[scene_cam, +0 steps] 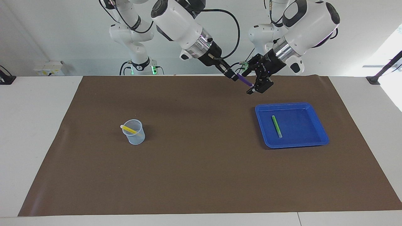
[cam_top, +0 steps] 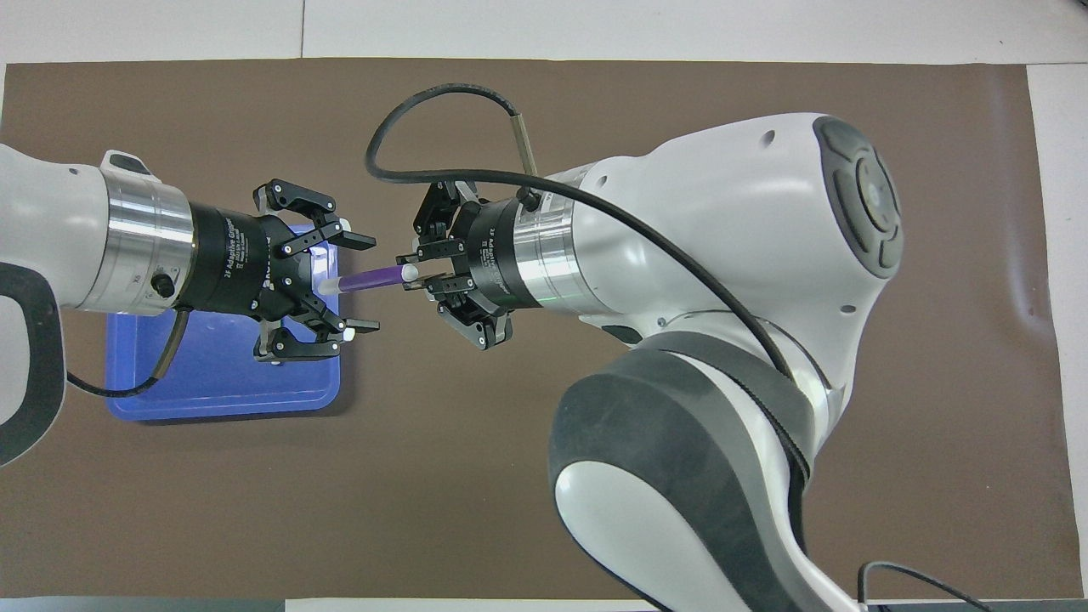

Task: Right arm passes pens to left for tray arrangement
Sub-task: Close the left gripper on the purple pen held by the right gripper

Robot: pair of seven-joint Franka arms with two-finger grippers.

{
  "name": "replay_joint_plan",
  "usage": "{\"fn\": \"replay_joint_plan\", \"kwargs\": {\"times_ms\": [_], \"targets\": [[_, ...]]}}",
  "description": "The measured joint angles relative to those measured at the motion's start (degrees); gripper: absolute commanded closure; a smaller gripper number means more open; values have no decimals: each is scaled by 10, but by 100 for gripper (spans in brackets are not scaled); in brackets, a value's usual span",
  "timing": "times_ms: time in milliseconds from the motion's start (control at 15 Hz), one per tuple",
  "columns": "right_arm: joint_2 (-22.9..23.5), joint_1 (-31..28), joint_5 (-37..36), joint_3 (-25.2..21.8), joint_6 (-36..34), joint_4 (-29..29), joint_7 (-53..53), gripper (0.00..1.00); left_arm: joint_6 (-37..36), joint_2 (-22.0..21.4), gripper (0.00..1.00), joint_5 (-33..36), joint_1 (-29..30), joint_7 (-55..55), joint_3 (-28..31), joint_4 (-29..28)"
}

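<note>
My right gripper (scene_cam: 233, 76) (cam_top: 413, 273) is shut on the back end of the purple pen (scene_cam: 244, 80) (cam_top: 371, 277) and holds it in the air, whitish tip toward the left arm. My left gripper (scene_cam: 250, 82) (cam_top: 358, 284) is open, with one finger on each side of the pen's tip end and a gap to each. My left hand hangs above the edge of the blue tray, my right over the brown mat beside it. The green pen (scene_cam: 276, 126) lies flat in the tray; the overhead view hides it under the left gripper. The yellow pen (scene_cam: 128, 129) leans in the cup.
A small translucent cup (scene_cam: 135, 134) stands on the brown mat (scene_cam: 201, 163) toward the right arm's end of the table. In the overhead view the right arm's bulky elbow (cam_top: 731, 357) covers much of the mat. White table borders the mat.
</note>
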Motion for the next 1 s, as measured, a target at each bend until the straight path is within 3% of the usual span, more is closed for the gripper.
{"fn": "replay_joint_plan", "kwargs": {"times_ms": [601,735,868,1002], "targets": [[0,1,0,3,3,0,0,100,2,-8,28,-16,2,0,8,-1],[0,1,0,3,3,0,0,100,2,-12,38,-16,2,-1,8,-1],[1,1,0,3,3,0,0,100,2,-14,55,-16,2,-1,8,-1],[1,1,0,3,3,0,0,100,2,-14,78,-16,1,-1,8,-1]]}}
